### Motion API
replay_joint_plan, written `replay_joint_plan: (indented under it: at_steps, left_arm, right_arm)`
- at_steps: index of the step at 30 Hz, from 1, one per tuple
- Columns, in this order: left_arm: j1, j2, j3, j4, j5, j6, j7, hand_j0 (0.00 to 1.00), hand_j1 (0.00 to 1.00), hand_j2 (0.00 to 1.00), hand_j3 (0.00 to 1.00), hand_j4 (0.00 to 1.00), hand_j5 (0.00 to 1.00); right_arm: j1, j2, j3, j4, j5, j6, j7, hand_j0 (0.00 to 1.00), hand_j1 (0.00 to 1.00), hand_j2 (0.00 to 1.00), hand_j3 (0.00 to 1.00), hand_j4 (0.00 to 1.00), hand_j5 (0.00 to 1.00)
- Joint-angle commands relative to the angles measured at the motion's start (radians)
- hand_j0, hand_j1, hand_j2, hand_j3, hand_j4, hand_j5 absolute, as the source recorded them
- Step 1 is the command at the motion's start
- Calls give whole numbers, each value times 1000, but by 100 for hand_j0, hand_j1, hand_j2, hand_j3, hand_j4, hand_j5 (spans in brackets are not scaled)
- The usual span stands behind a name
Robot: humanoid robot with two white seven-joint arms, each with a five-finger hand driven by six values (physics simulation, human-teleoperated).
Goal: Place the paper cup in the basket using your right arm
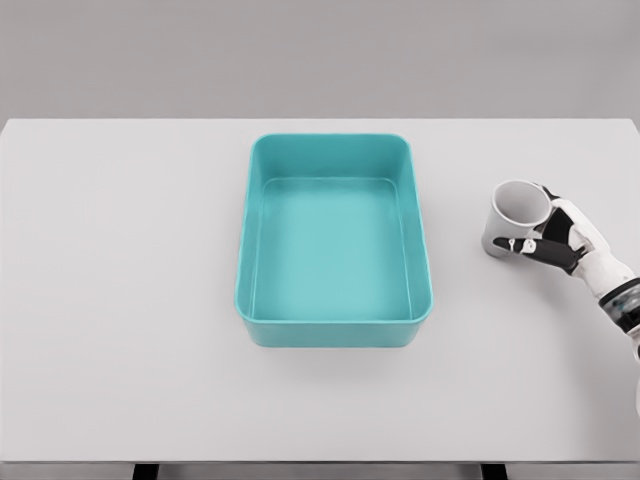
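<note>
A teal basket (335, 255) is sitting near the middle of the white desk (120, 300), its open interior showing only its own bare floor. Well to its right, the white paper cup (517, 215) is standing upright on the desk, its open mouth facing up, apart from the basket. The right hand (555, 240) is reaching in from the right edge and wrapping around the cup's side, its fingers (522, 245) curling against the wall and gripping it.
</note>
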Motion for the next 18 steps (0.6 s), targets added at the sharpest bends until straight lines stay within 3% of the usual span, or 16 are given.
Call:
replay_joint_plan:
  at_steps: [1, 12, 15, 18]
  left_arm:
    - [0, 0, 0, 0, 0, 0, 0, 100, 100, 100, 100, 100, 100]
    - [0, 0, 0, 0, 0, 0, 0, 100, 100, 100, 100, 100, 100]
    - [0, 0, 0, 0, 0, 0, 0, 100, 100, 100, 100, 100, 100]
    - [0, 0, 0, 0, 0, 0, 0, 100, 100, 100, 100, 100, 100]
  right_arm:
    - [0, -1, -4, -6, -9, -1, 0, 64, 64, 64, 64, 64, 64]
    - [0, -2, -13, -178, -6, 11, 0, 64, 64, 64, 64, 64, 64]
    - [0, -2, -13, -186, -10, 3, 0, 64, 64, 64, 64, 64, 64]
    - [-3, -2, -13, -253, -6, 11, 0, 64, 64, 64, 64, 64, 64]
